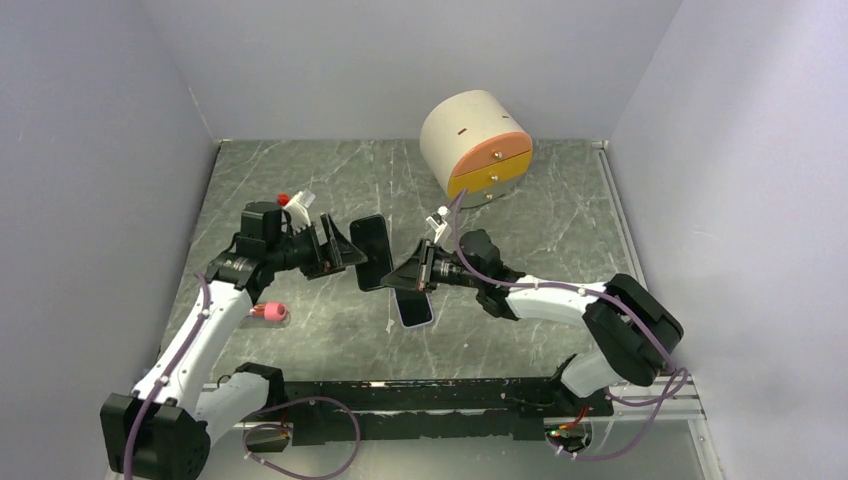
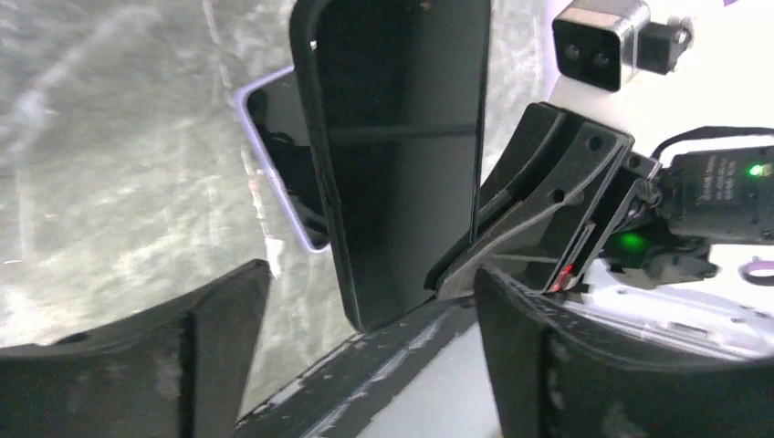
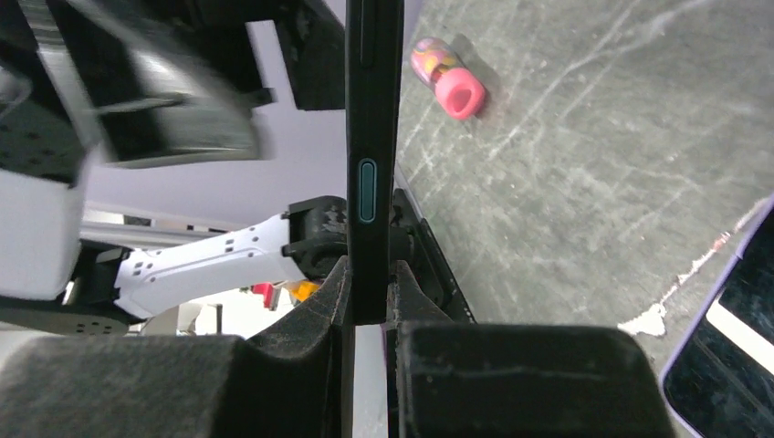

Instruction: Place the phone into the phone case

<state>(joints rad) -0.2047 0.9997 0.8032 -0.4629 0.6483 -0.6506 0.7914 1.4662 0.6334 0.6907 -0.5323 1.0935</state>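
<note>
Hold phone case (image 2: pixel 402 155) steady in clamped right gripper (image 3: pixel 370 301); bring left gripper (image 2: pixel 372 292), spread and empty beside the case, onto phone (image 1: pixel 415 310) lying flat beneath the case; pinch its long edges.

Counter (image 1: pixel 300 180): grey, marbled with pale veins.
Far side: round cream drawer box (image 1: pixel 470 135).
Middle: phone (image 1: pixel 415 310), lavender-edged, lying flat, screen up.
Near left: small pink bottle (image 1: pixel 268 312), on its side.

no readable text or numbers, faint print on a motor housing (image 2: pixel 716 196), too blurred
</note>
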